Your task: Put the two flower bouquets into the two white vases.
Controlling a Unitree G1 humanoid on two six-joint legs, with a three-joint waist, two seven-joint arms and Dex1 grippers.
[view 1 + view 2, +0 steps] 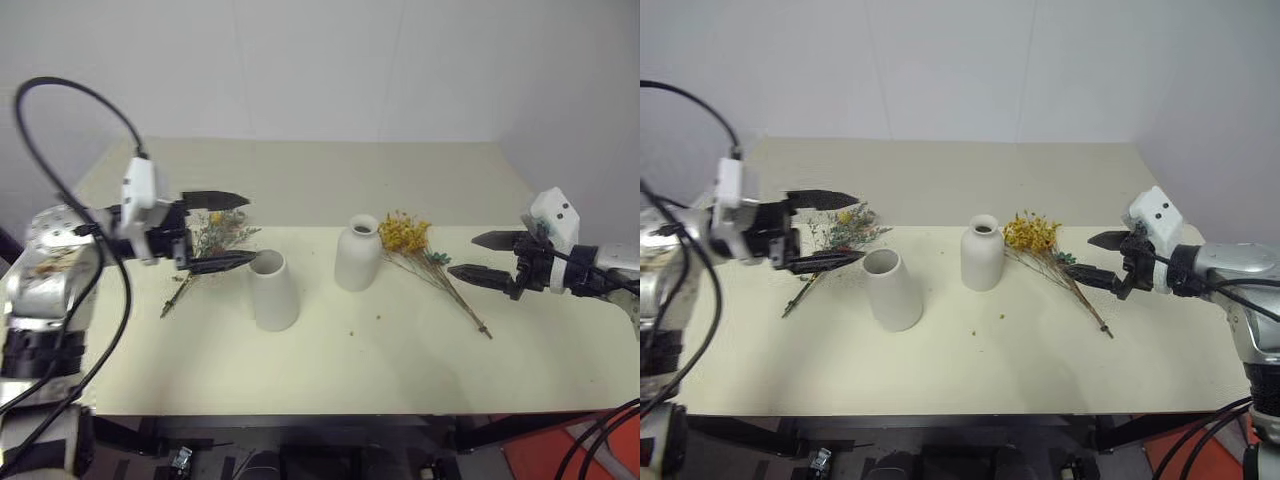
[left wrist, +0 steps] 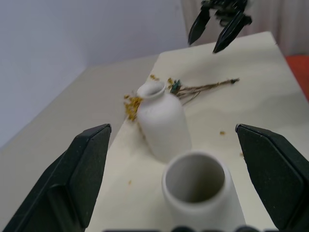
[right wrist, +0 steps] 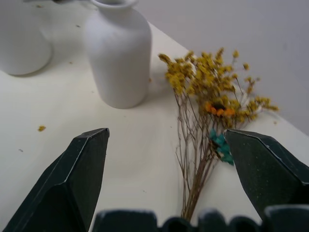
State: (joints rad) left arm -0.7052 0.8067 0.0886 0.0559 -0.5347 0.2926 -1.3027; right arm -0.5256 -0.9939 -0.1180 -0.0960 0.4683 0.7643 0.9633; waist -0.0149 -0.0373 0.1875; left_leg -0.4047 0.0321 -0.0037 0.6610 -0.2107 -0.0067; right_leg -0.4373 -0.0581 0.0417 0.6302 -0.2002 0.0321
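While both bouquets are lying flat on the table [image 1: 330, 380], the right gripper [image 1: 483, 257] is hanging with jaws spread and empty near the thin stems of the yellow bouquet [image 1: 408, 236], which is resting just beside the bottle vase [image 1: 357, 254]. I think it should be closing low on the stems, not on the brittle heads. The left gripper [image 1: 222, 231], also spread and empty, is hovering over the grey-green bouquet [image 1: 210, 243] beside the cone vase [image 1: 272, 290]. Both vases are standing upright; the cone vase's mouth is showing nothing inside.
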